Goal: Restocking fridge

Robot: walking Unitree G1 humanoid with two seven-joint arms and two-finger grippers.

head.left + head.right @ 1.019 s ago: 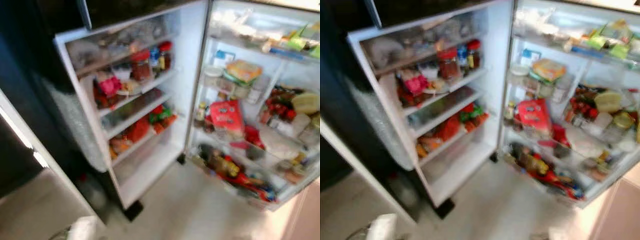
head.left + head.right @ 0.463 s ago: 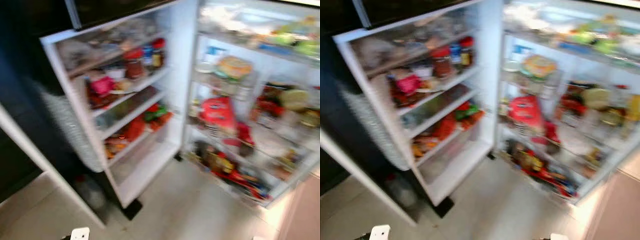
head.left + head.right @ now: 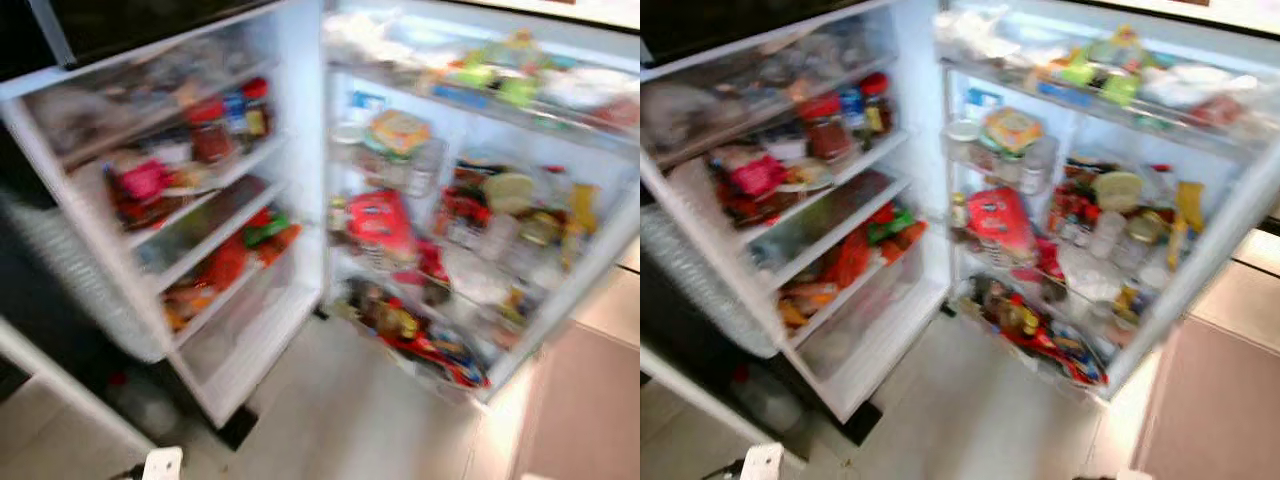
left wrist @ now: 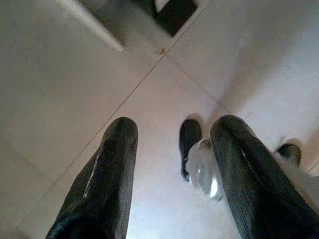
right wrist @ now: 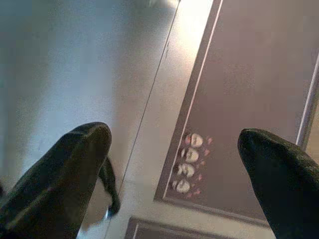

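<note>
Head cameras are blurred. I am facing the open white fridge, its interior lit and its shelves packed. On a middle door rack stands a red printed pouch; above it sits a round tub with a yellow and green lid. The lowest door rack holds dark bottles and red packets, details too soft to read. The fridge's main compartment stands to my left, its shelves filled: red-lidded jars on an upper shelf, a pink packet just below, orange and green packets lower still. The bottom shelf looks mostly bare.

Left gripper: both black fingers apart, nothing between them, pointing down at the pale tiled floor. Right gripper: fingers spread wide, holding nothing, hanging over the pale floor and a brown mat with small white motifs.
</note>
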